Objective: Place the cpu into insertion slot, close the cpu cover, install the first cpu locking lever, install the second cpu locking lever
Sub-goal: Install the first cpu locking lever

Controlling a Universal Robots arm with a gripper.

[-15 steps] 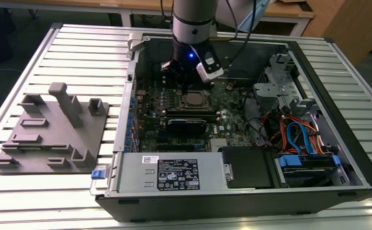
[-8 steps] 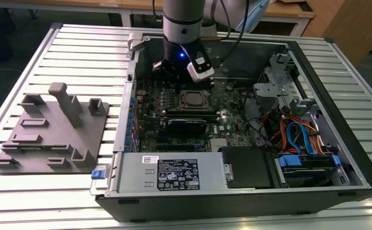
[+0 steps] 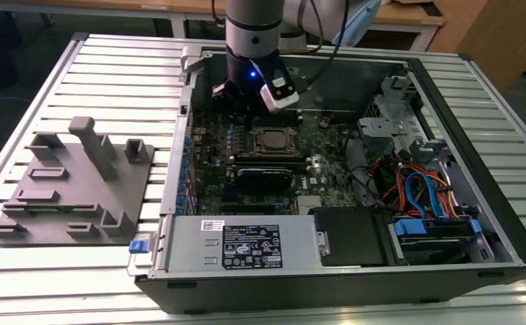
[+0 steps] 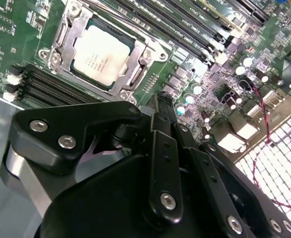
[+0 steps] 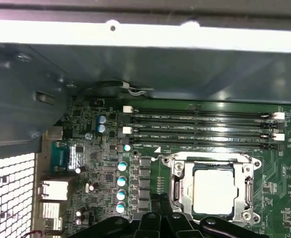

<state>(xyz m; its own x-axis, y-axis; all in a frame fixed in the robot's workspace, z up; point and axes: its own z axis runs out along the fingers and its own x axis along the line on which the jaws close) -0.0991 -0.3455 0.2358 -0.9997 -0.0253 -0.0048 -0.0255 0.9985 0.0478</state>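
An open computer case (image 3: 493, 223) lies on its side on the slatted desk (image 3: 82, 74), with the green motherboard (image 3: 210, 177) facing up inside it. The arm comes down into the far part of the case. In the exterior view its end effector (image 3: 244, 116) hangs over the board just beyond the socket, slightly towards the exterior view's left.

The cpu (image 3: 270, 140) is already seated in the insertion slot (image 4: 85, 78), its silver-grey top showing square and flat in both wrist views (image 4: 100, 55) (image 5: 214, 192). The cpu cover (image 5: 178, 186) lies down around it, a silver frame (image 4: 75, 26) with the chip visible through the cut-out. Whether the locking levers are latched cannot be told.

In the second wrist view the black fingers run forward to one narrow tip (image 4: 161, 101) just short of the socket's corner. They look pressed together with nothing between them, and the first wrist view shows the same dark tip (image 5: 160, 210) beside the frame, not touching it. Long black memory slots (image 5: 200, 126) lie just beyond the socket, towards the case's far wall.

On the exterior view's left, close beside the case, a grey fixture plate (image 3: 73, 196) sits on the desk. The power supply (image 3: 244, 247) fills the case's near edge, and blue cables (image 3: 421, 193) bunch on the exterior view's right.
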